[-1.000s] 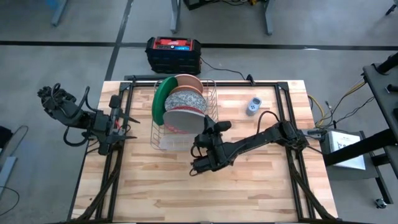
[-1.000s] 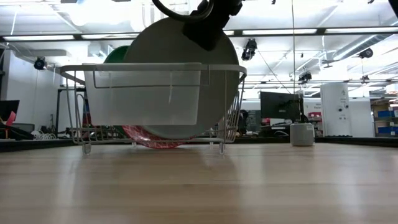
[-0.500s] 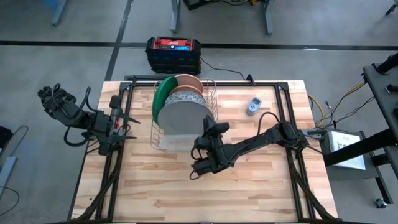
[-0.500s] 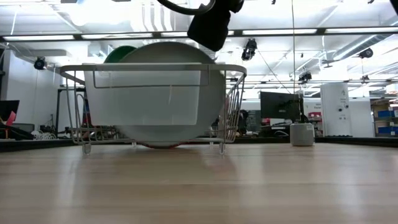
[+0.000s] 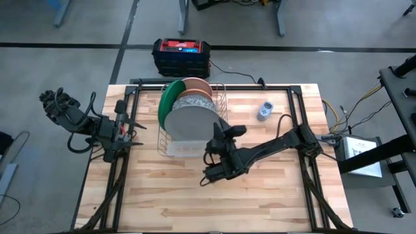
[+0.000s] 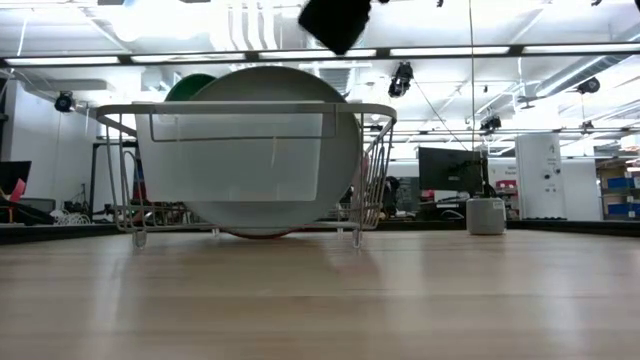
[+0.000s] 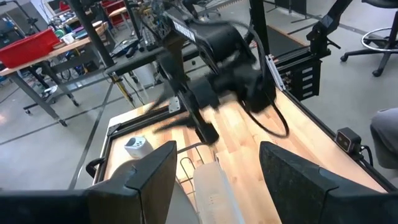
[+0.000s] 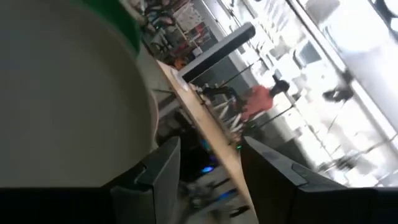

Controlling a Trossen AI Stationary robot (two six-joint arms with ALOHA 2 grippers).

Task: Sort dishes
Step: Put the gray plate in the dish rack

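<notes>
Two arms are seen in the high view, and only the right one is placed near the dishes. The right gripper is held just beside the near-right corner of the wire rack, a little above it; in the low view its dark tip shows over the rack's top rail, clear of every plate. Its fingers are spread and nothing is held between them.

From those fingers the grey plate lies to the left and slightly farther away. It is stood on edge at the near end of the row, its broad face turned to the table's front, so its long axis runs across the table, left to right. Only the upper rim is offered for a pinch, and a descent from above onto that rim is judged to be what any further lift would call for.

Behind it, the white speckled plate is seen, then the salmon-pink plate at the far end, while the dark green plate is leaned along the rack's left side. A red one cannot be made out from above.

A bare wooden table is left open in front of the rack and to the right, where room for setting plates down appears ample. A small grey-blue gadget stands well apart to the right.

The left gripper is parked at the table's left edge, with fingers also parted and empty.
</notes>
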